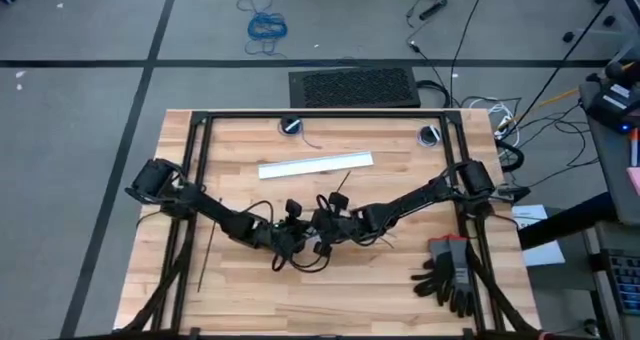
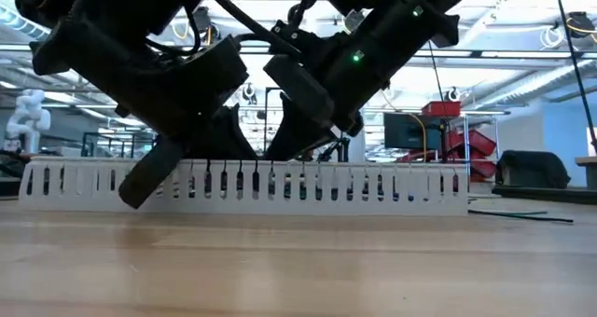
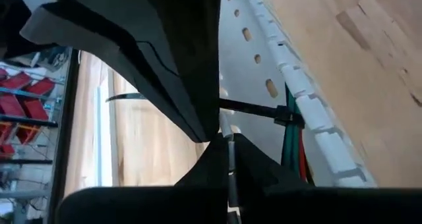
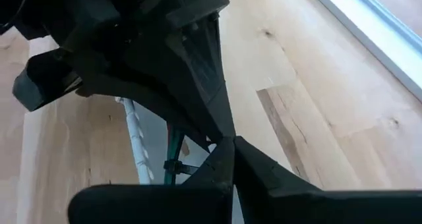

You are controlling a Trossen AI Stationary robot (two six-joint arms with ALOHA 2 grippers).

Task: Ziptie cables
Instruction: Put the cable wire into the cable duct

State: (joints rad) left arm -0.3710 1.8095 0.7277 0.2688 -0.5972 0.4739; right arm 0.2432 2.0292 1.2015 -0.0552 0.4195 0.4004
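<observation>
My two grippers meet tip to tip over the middle of the table, left [image 1: 298, 236] and right [image 1: 328, 224], both shut. Under them lie the cables [image 3: 294, 148], green and reddish wires in a white slotted duct [image 4: 135, 140]. A black ziptie [image 3: 257, 109] is looped round them, its head [image 3: 288, 113] against the wires. A second ziptie [image 1: 205, 255] lies flat on the wood near the left arm. The white slotted duct [image 1: 315, 166] lies on the table right under the grippers. My left gripper has a thin pale edge of the duct by its two fingers. My right gripper is shut across the ziptie's strip [image 3: 227, 105], a short way from the head. The free tail [image 3: 122, 97] sticks out on the other side. The finger hides the pinch itself.
Black frame bars [image 1: 320, 115] run round the table's far, left and right sides. A pair of gloves [image 1: 448, 270] lies at the near right. The arms' own dark leads [image 1: 300, 262] curl by the grippers. Bare wood shows at the near left.
</observation>
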